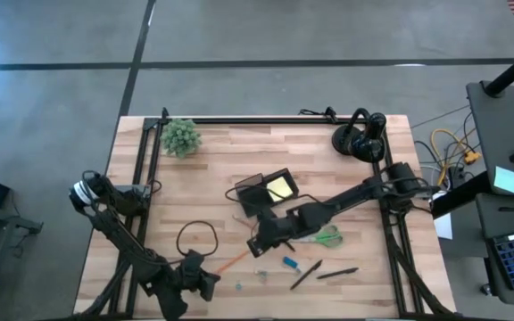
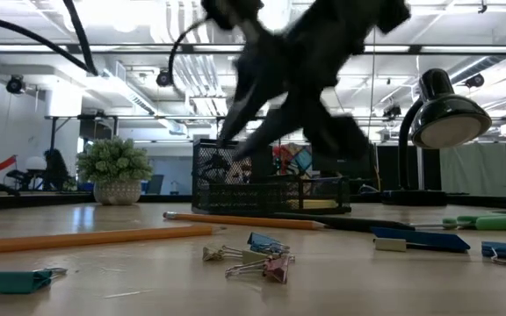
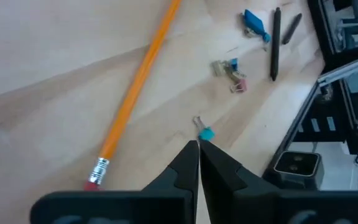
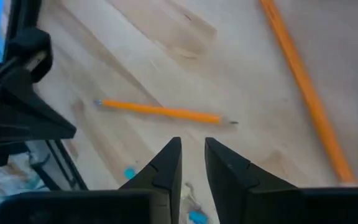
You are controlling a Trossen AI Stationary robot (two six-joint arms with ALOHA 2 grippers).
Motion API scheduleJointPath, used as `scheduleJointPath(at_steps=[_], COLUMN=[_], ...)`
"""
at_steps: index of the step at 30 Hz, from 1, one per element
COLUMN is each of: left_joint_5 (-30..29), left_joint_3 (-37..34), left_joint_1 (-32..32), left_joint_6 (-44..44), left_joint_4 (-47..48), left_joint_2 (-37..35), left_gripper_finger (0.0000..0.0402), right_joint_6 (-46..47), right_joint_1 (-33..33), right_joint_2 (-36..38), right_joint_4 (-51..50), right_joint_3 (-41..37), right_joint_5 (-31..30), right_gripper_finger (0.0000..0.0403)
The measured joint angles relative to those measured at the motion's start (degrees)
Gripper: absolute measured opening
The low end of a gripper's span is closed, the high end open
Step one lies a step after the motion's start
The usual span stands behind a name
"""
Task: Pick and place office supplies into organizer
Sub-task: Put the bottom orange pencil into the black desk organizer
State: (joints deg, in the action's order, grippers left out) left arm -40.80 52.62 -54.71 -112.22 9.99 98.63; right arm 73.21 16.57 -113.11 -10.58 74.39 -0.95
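The black mesh organizer stands mid-table with a yellow sticky pad in it. In front of it lie an orange pencil, green-handled scissors, two black pens, a blue piece and metal clips. My right gripper hangs over the wood just short of a pencil, fingers a little apart with nothing between them. A second pencil lies farther off. My left gripper is shut near the front edge, its tip beside a small teal clip.
A small potted plant stands at the far left and a black desk lamp at the far right. Black frame rails run along the table's sides. Bare wood lies left of the organizer.
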Motion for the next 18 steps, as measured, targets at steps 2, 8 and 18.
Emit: scheduleJointPath(at_steps=[2,8,18], left_joint_5=[0.0,0.1,0.1], left_joint_3=[-0.3,-0.3,-0.4], left_joint_1=[0.1,0.1,0.1], left_joint_6=[0.0,0.0,0.0], left_joint_4=[0.1,-0.8,-2.0], left_joint_2=[0.0,-0.2,-0.2], left_gripper_finger=[0.0000,0.0000,0.0000], right_joint_6=[0.2,-0.3,-3.0], right_joint_1=[-0.1,0.1,0.0], right_joint_2=[-2.6,-7.2,-8.7], right_joint_4=[0.0,2.5,-0.8], right_joint_3=[0.2,5.5,6.2], right_joint_5=[1.2,3.5,2.9], right_gripper_finger=[0.0053,0.0039,0.0027])
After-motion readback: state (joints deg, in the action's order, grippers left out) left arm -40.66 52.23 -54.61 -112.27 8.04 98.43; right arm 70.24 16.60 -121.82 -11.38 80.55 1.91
